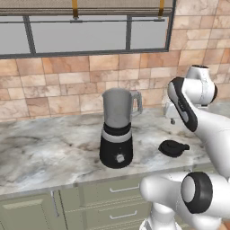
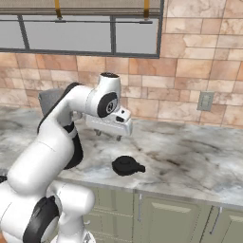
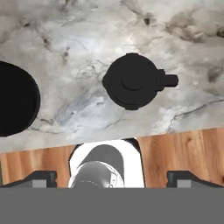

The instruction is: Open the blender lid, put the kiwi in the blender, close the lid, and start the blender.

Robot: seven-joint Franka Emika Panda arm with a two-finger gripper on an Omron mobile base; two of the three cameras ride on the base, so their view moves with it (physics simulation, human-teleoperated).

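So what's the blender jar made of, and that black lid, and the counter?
The blender jar looks like see-through grey plastic or glass: the wall shows faintly through it. Its base seems black plastic with a shiny silver band. The blender lid, lying on the counter, looks like dull black plastic or rubber, with no shine. The counter looks like polished marble, pale grey with dark veins.

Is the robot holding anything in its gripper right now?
No, nothing. The gripper is open and empty, up above the marble counter. The round black blender lid lies on it, untouched.
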